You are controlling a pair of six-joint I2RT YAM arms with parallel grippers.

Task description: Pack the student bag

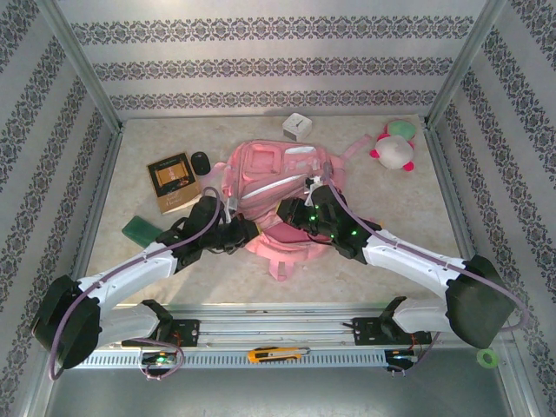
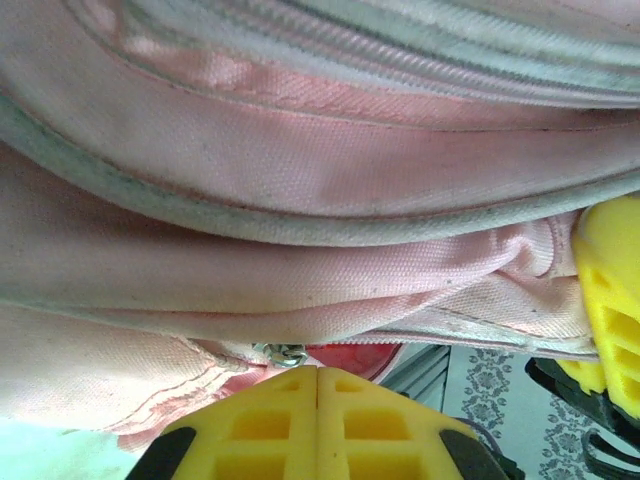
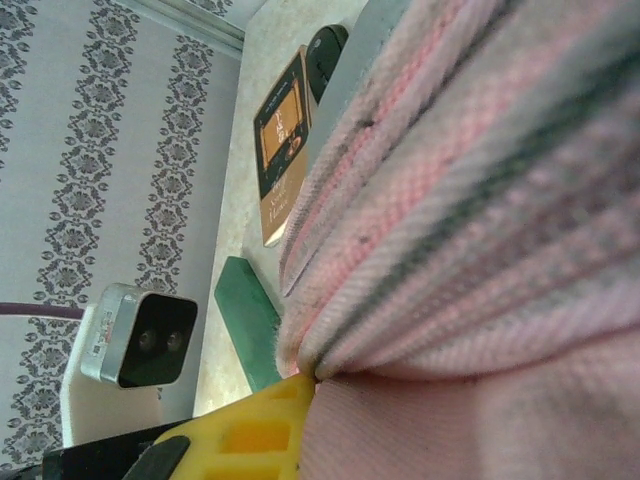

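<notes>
Left gripper has its yellow fingers pressed together at the bottom centre of its wrist view, right under a metal zip pull. Whether it pinches the pull or cloth I cannot tell. Right gripper is clamped on a puckered fold of the student bag, which lies mid-frame in the top view on the table. Left of the bag are a book, a black mouse and a green block. A plush toy sits upper right. The step in hand looks like opening the bag, with these items not yet packed. The next move calls for opening the left gripper and closing it again for a new grip while the other grip holds the cloth taut.
</notes>
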